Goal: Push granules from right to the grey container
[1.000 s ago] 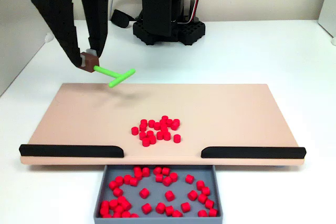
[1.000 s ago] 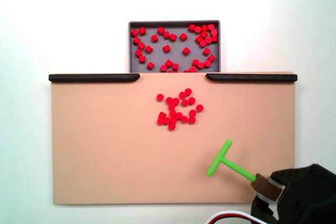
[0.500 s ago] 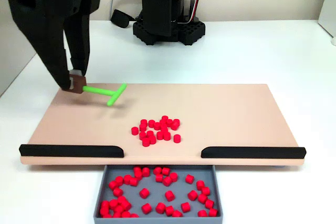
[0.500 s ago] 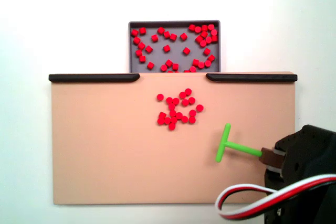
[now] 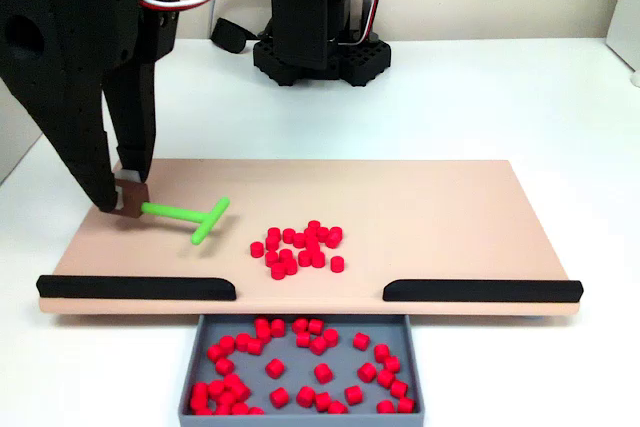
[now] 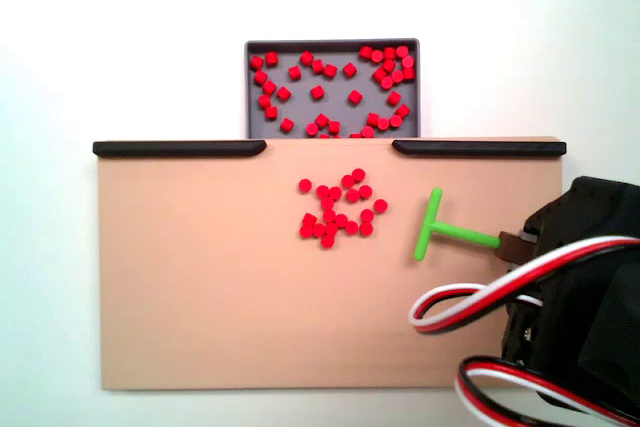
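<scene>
With its tool (image 5: 128, 197) clamped on the green T-stick (image 5: 190, 216) beside the granules (image 5: 299, 247), the arm seems poised to sweep them toward the grey container (image 5: 190, 375).

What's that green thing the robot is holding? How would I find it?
Look at the big beige board on the white table. Near its edge, the black gripper holds a thin green stick by a brown block. It is T-shaped, with its crossbar facing the loose pile of red granules, and it is green where they are red.
</scene>
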